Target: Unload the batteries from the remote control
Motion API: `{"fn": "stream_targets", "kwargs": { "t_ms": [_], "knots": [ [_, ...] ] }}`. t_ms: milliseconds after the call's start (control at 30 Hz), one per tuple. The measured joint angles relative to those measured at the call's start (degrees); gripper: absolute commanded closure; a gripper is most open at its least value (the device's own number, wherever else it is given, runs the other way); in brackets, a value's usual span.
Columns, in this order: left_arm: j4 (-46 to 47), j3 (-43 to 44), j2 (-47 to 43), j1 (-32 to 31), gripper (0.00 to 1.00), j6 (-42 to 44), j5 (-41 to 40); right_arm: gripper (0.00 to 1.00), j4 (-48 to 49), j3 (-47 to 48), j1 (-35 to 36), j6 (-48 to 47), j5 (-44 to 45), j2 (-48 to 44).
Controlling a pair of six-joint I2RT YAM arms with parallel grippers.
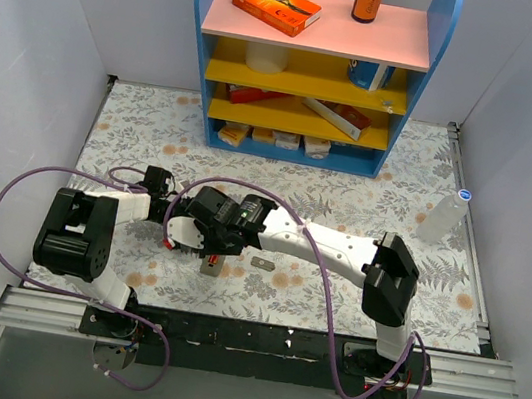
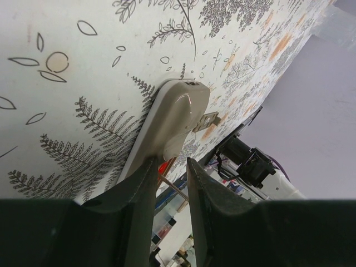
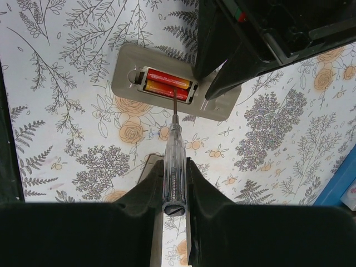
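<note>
In the right wrist view the grey remote control (image 3: 125, 73) lies on the floral mat with its compartment open. Two red batteries (image 3: 166, 82) sit side by side in it. My right gripper (image 3: 174, 166) is shut on a clear-handled screwdriver (image 3: 173, 146), and the screwdriver's tip rests in the compartment at the batteries' right end. My left gripper (image 2: 171, 167) is part open at the remote, and its black fingers (image 3: 222, 61) cover the remote's right end. From above, both grippers meet over the remote (image 1: 211, 264).
A small flat grey plate (image 1: 261, 260) lies on the mat beside the remote. A blue shelf unit (image 1: 313, 65) with boxes stands at the back. A clear bottle (image 1: 442, 217) stands at the right. White walls close in both sides.
</note>
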Motion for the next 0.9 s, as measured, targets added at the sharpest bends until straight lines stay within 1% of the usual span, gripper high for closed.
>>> {"fn": "stream_targets", "kwargs": {
  "t_ms": [467,733,900],
  "knots": [
    [-0.1,0.2,0.0,-0.2,0.74,-0.2,-0.7,0.99,1.4,-1.1,0.2,-1.6,0.0,-0.4],
    [-0.1,0.7,0.3,-0.5,0.75,-0.2,-1.3,0.99,14.4,-16.8,-0.2,-0.4,-0.3,-9.7],
    [-0.1,0.9,0.5,-0.6,0.75,-0.2,-1.3,0.99,20.7,-23.5,-0.5,0.3,-0.7,-13.5]
  ]
}}
